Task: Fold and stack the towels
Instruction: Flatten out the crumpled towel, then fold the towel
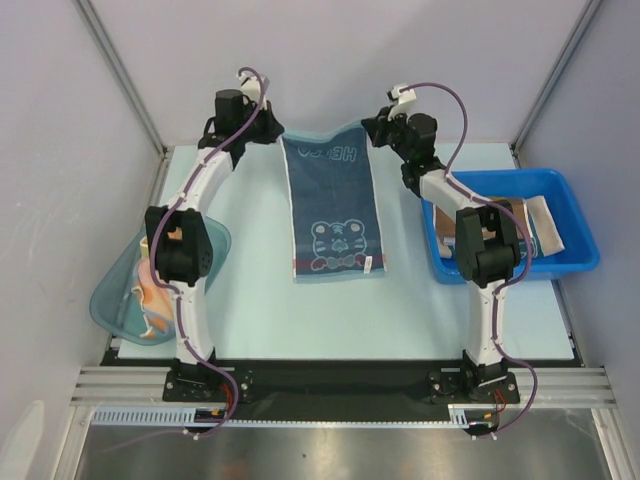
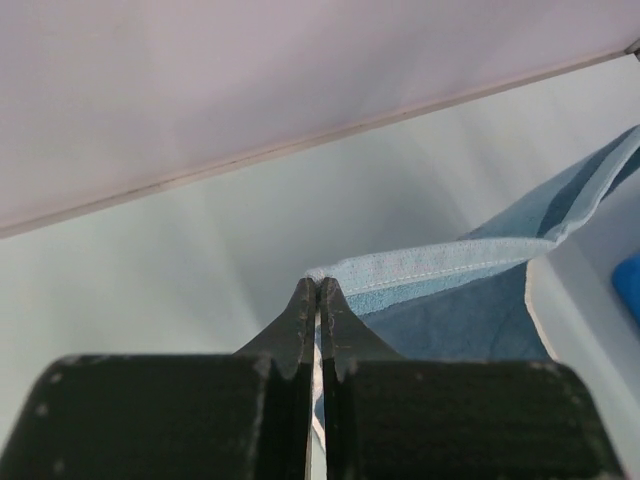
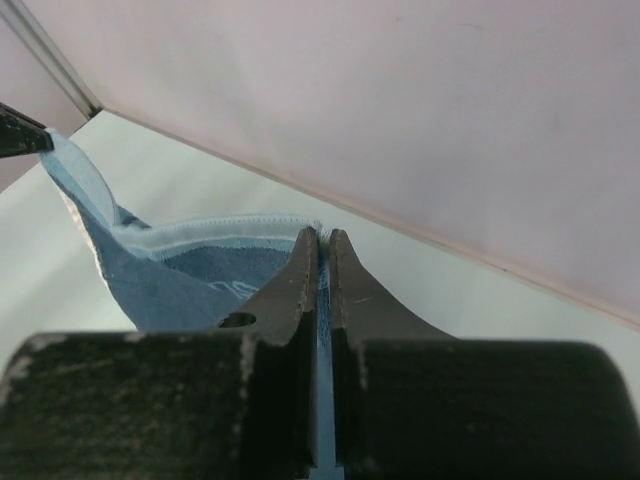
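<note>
hands (image 2: 318,284) (image 3: 322,233) pinch towel (image 1: 333,205) — far corners (lifted)

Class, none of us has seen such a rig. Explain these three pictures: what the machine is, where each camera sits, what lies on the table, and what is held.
Two robot arms stand bolted at the table's near edge. One camera looks down from above; the other two ride on the wrists, looking along the fingers. A blue towel lies on the table, between a teal tub and a blue bin, both holding cloths. The left gripper and right gripper are each shut on a far corner of the towel.
</note>
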Motion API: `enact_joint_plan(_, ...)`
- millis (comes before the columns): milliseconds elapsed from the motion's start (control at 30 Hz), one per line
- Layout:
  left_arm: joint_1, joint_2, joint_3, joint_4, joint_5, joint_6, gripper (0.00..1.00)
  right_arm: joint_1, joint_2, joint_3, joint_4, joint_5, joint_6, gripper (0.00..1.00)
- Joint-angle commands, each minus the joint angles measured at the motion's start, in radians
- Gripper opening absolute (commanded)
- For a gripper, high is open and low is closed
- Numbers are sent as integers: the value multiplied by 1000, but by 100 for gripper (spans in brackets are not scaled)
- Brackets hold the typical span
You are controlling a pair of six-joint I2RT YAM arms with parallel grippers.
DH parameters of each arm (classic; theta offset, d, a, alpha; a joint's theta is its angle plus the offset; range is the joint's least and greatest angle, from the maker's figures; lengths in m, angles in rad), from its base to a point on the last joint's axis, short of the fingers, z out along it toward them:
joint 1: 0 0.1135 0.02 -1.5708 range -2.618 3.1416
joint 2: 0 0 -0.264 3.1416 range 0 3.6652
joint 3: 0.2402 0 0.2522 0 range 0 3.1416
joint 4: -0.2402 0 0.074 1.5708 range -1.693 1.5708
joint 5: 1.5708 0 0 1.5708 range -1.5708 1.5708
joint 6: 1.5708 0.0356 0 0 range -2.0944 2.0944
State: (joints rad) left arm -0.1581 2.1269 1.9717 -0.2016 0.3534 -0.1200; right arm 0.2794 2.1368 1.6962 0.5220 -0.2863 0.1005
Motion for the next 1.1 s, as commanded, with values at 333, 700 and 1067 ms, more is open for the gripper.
enact_joint_plan(333,-17,-214,-310,27,130,89,0,-17,-239,-264,-126,-59,1,0)
enact_joint_plan(700,-57,-419,-592,-5,167,89,0,-14,-515,-584,-189,-37,60,0)
enact_joint_plan(1067,-115,-533,-755,-13,130,86,0,18,-684,-790,-206,-34,110,0)
